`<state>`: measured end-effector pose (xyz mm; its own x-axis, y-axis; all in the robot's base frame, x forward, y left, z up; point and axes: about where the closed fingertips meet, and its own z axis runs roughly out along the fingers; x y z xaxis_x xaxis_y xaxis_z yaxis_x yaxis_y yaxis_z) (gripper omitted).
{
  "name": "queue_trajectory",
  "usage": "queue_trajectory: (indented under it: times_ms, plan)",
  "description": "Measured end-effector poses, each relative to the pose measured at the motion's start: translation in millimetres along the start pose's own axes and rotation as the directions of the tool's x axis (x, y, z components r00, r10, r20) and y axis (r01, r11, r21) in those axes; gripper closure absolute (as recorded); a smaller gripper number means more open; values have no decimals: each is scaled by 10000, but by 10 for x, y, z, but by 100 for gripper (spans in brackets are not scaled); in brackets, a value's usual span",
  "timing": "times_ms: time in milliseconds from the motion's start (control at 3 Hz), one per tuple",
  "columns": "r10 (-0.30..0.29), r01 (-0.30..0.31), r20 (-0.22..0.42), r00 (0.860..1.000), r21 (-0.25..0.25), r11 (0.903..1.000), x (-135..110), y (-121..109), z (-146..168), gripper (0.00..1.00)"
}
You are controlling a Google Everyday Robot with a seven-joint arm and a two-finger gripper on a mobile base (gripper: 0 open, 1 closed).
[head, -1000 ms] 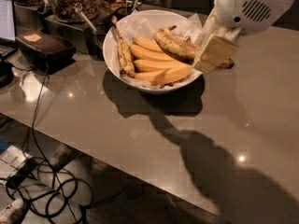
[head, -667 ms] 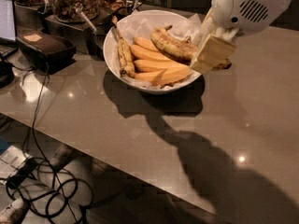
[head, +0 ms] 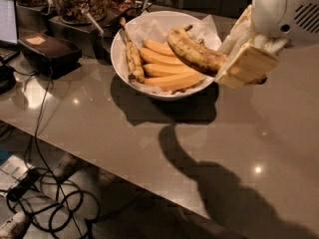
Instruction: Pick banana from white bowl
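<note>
- You have the white-housed gripper at the upper right, just beside the right rim of the large, round, glossy white bowl.
- Its two tan fingers are clamped on one end of the curved yellow banana speckled with brown spots.
- That spotted banana slants up and to the left from the fingers. Its free end with the short stem points toward the back of the bowl, over the crumpled white paper lining.
- It sits higher than the other fruit. You cannot tell whether it touches any of it.
- Inside the bowl you can see several smooth orange-yellow bananas stacked side by side, and a thin, dark-streaked banana with a long stem lying against the left wall.
- The bowl stands on a grey, glossy countertop, where the dark shadow of the arm runs toward the lower right.
- To the left of the bowl you have a black box, and behind it a clear jar of brown nuts.
- Black cables coil on the floor at the lower left.
</note>
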<state>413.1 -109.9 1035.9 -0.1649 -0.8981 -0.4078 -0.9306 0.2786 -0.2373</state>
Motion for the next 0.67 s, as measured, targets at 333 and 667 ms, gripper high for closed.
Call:
queue_trajectory:
  times_ms: [333, 667]
  plan:
    - [-292, 292, -5, 9996, 67, 9996, -59, 37, 0, 100]
    - [-949, 941, -274, 9951, -284, 9952, -149, 188, 259, 100]
